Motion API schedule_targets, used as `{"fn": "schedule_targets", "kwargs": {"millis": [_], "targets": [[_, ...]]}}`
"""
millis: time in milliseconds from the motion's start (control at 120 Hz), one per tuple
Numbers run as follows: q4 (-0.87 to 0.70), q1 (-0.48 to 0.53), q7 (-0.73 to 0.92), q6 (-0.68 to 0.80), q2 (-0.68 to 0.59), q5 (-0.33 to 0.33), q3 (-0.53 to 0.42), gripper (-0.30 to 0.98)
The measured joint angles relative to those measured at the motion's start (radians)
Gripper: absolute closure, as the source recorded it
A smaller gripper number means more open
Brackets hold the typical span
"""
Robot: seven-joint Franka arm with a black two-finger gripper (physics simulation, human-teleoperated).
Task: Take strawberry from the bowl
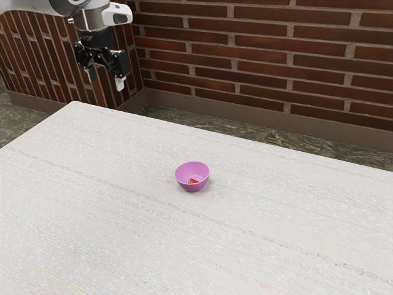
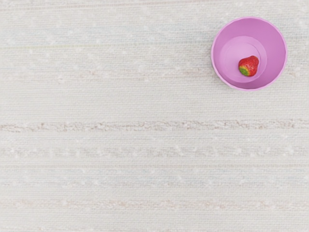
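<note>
Being held at the exterior view's upper left, black two-finger gripper (image 1: 106, 78), fingers spread apart, red strawberry (image 2: 250, 65) contained in round pink bowl (image 1: 193, 187), placed near centre on whitish streaked table (image 1: 123, 246).

No readable text, label, brand, number or sign is appearing anywhere around the jaws or below them.
</note>
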Motion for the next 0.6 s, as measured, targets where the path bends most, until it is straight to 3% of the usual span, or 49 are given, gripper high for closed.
{"fn": "schedule_targets", "kwargs": {"millis": [417,600], "targets": [[0.003,-0.01,-0.002,0.0,0.009,0.001,-0.009,0.0],[0.067,-0.017,-0.002,0.036,0.109,0.002,-0.016,0.0]]}}
